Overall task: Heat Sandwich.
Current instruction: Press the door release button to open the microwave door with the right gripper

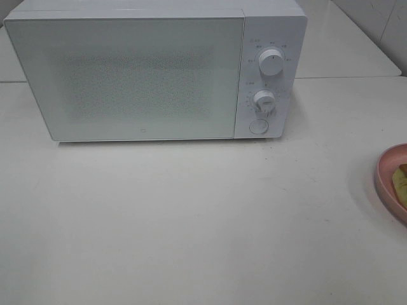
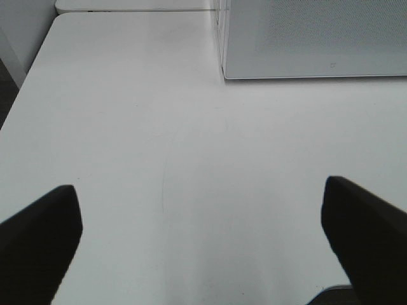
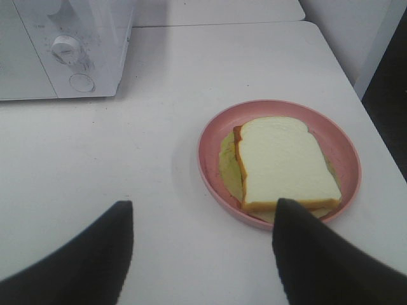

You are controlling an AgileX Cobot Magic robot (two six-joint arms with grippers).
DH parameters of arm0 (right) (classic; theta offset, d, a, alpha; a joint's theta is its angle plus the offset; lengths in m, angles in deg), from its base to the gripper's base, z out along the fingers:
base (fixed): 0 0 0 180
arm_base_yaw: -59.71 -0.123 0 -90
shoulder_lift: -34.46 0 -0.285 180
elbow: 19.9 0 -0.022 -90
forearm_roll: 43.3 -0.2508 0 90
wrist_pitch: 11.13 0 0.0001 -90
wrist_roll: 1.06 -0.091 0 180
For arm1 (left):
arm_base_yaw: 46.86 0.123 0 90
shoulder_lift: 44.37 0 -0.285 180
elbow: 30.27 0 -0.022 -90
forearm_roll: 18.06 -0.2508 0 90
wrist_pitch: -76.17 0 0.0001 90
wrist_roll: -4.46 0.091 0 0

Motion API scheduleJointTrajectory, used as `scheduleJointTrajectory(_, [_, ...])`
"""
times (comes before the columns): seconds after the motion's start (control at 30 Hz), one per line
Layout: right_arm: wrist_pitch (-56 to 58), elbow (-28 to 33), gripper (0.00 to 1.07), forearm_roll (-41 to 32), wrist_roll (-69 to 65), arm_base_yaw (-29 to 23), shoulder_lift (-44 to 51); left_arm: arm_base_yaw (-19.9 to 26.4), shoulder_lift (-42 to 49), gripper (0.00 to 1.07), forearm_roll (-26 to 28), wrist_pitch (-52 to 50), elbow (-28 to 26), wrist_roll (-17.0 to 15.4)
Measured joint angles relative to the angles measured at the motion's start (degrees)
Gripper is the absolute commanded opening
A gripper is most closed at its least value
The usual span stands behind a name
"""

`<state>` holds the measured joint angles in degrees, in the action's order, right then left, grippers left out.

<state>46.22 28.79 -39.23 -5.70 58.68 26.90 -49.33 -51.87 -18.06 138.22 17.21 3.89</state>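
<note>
sandwich [image 3: 286, 162] on pink plate [image 3: 203, 151], on bench [image 1: 191, 222] right of microwave [image 1: 127, 76] (door closed). left fingers [image 2: 38, 244] spread wide, empty; right fingers [image 3: 324, 260] spread, empty, near plate.

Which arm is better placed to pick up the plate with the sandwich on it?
Right. The right gripper is open and faces the pink plate holding the sandwich, on the table's right side. The left gripper faces the microwave's other corner, with no plate in its view.
</note>
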Motion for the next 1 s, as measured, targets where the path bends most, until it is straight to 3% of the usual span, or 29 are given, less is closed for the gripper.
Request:
scheduleJointTrajectory(0.5, [0.0, 0.0, 0.63, 0.0, 0.0, 0.0, 0.0, 0.0, 0.0, 0.98, 0.0, 0.0, 0.0, 0.0])
scheduleJointTrajectory(0.77, [-2.1, -2.0, 0.78, 0.3, 0.0, 0.0, -0.6, 0.0, 0.0, 0.98, 0.0, 0.0, 0.0, 0.0])
scheduleJointTrajectory(1.0, [-5.2, -2.2, 0.78, 0.6, 0.0, 0.0, -6.3, 0.0, 0.0, 0.98, 0.0, 0.0, 0.0, 0.0])
